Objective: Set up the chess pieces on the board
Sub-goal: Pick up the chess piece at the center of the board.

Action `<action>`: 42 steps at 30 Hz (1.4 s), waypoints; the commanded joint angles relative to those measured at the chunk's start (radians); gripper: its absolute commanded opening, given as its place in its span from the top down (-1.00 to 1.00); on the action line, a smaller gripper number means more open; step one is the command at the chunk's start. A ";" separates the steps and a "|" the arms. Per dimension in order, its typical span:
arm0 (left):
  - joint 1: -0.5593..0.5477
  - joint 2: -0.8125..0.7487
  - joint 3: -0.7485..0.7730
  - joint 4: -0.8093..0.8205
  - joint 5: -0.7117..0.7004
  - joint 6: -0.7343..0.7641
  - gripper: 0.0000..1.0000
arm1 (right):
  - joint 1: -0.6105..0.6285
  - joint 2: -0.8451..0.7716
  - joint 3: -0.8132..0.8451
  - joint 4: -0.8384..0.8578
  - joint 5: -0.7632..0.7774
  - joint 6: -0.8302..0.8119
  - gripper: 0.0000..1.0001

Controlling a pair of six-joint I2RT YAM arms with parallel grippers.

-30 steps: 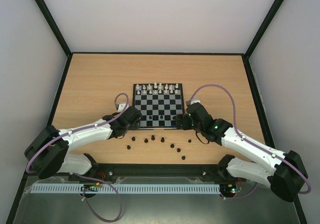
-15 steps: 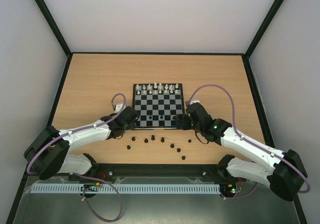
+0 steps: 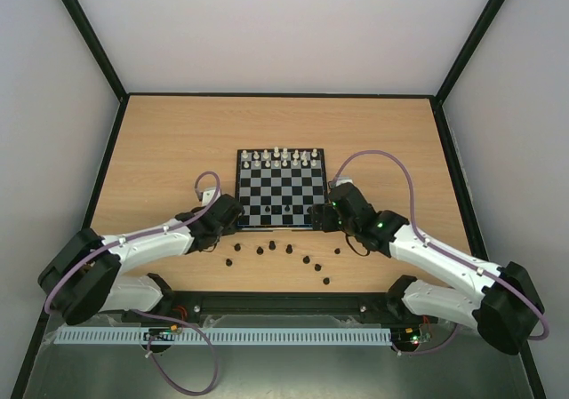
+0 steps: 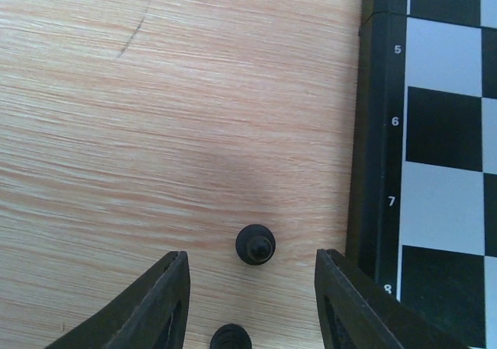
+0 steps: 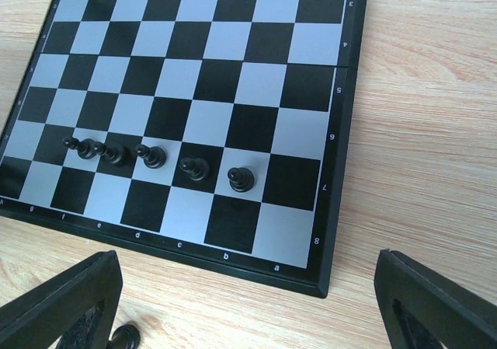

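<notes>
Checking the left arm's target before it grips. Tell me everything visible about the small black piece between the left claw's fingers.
The black piece is tiny, round seen from above, with a knob on top and a plastic-like sheen. It stands upright on the wooden table, just left of the border of the board near the 7 mark, not touching it. It sits between the fingers of the left claw with a gap on each side. A second black piece stands nearer the camera, apart.
</notes>
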 commanded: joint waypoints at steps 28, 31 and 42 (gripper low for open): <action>0.019 0.135 0.026 0.074 -0.038 0.006 0.79 | 0.003 -0.031 -0.015 -0.039 0.031 0.003 -0.76; 0.019 0.141 0.028 0.073 -0.042 0.002 0.90 | 0.003 -0.032 -0.017 -0.037 0.028 0.003 -0.76; -0.023 0.066 0.104 -0.066 -0.044 0.018 0.96 | 0.003 -0.029 -0.020 -0.034 0.026 0.004 -0.74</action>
